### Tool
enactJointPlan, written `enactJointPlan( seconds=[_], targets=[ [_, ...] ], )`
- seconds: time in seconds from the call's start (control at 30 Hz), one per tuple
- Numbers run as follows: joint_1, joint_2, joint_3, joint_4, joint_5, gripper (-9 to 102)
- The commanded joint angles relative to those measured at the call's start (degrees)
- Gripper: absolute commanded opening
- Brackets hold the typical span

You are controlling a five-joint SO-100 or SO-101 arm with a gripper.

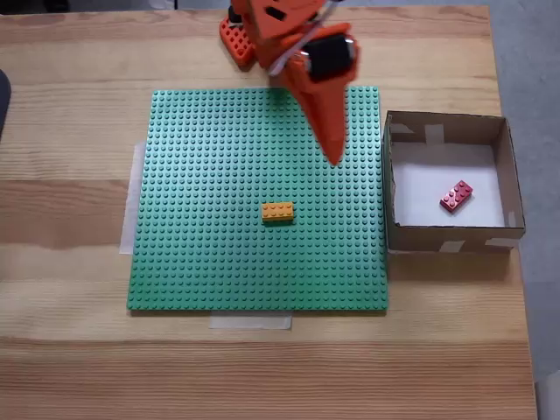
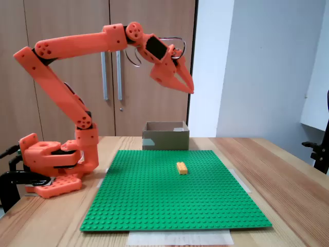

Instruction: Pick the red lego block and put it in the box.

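- open from above: box [image 1: 446,128], walls low, white floor bare around the red lego block [image 1: 456,196].
- wide free studs across the green baseplate [image 1: 210,262]; lone obstacle, the orange-yellow brick [image 1: 277,212].
- gripper [image 2: 189,88] high above the baseplate, well clear.

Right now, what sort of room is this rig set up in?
Probably an office or lab room: a pale wooden table stands before tall wooden cabinet doors with metal handles, and a black clamp or stand shows at the right.

In a fixed view from above, the baseplate [image 1: 219,254] lies on the table [image 1: 70,367], the brick [image 1: 277,212] near its centre, the box [image 1: 391,188] touching its 3 o'clock edge and holding the lego block [image 1: 456,196].
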Motion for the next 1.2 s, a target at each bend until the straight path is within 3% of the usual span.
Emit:
enactJointPlan(
  seconds=[0.0, 0.67, 1.17],
  targets=[
    [4.1, 3.9, 0.2, -0.6, 1.6, -1],
    [15.5, 22.9, 14.1, 1.1, 12.8, -1],
    [17.1, 38.5, 34.4, -2.7, 11.2, -1]
  ],
)
